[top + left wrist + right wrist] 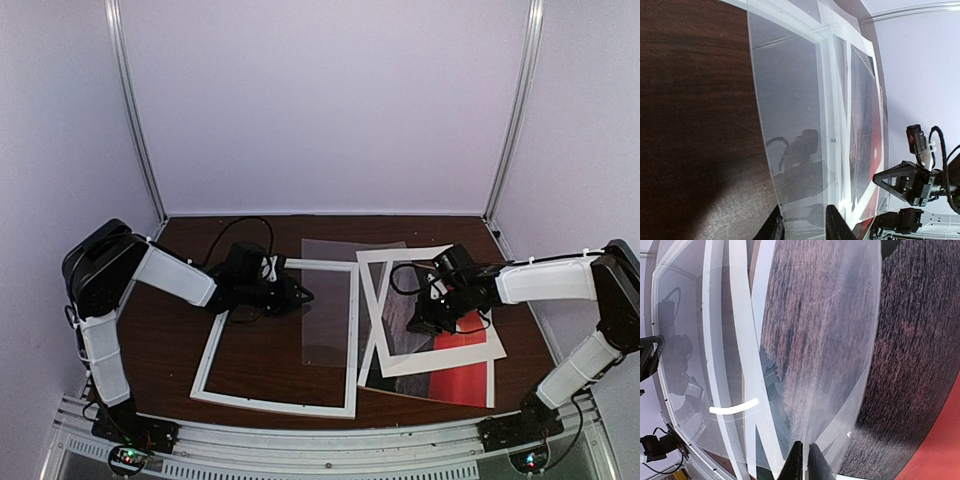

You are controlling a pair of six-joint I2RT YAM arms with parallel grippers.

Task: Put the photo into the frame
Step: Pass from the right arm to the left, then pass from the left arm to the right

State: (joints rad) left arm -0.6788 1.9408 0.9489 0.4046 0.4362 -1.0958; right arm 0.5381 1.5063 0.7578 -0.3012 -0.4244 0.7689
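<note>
The white frame (275,400) lies flat at left centre. The photo (462,382) lies at the right, red sky and dark water showing, mostly covered by a tilted white mat (450,355). A clear sheet (330,310) spans from the frame's right part to the mat. My left gripper (305,296) is open at the sheet's left edge; in the left wrist view its fingers (804,227) straddle the sheet (790,100) near the frame rail (827,100). My right gripper (418,325) is shut on the sheet (825,340), pinched at the fingertips (804,462) and bowed above the photo (910,340).
White side walls and aluminium posts (135,120) enclose the brown table (170,340). A black cable (225,235) trails behind the left arm. The arm bases and a metal rail (300,445) run along the near edge.
</note>
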